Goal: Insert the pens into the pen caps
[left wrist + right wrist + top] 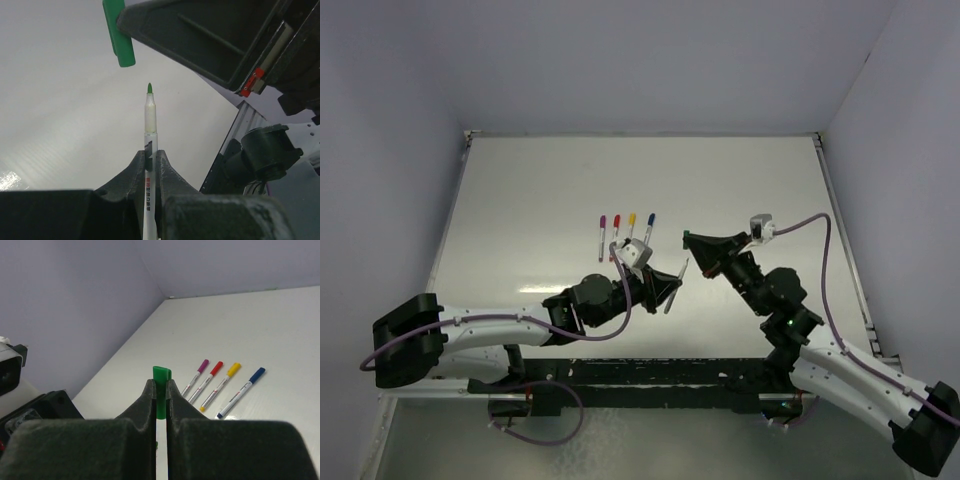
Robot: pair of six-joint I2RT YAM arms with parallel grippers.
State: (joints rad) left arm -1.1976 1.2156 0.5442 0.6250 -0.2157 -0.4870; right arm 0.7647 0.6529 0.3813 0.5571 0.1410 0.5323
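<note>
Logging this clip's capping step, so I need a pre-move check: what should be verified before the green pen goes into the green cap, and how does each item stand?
1. Left gripper clamped on green pen: ok, tip sticks out.
2. Right gripper clamped on green cap: ok.
3. Pen tip and cap colours match: ok.
4. Tip in line with cap: not ok; in the left wrist view the cap sits left of the pen's line, with a gap between them.
5. Cap's open end faces the tip: cannot tell.
6. Four other pens out of the path: ok, lying capped on the table.
</note>
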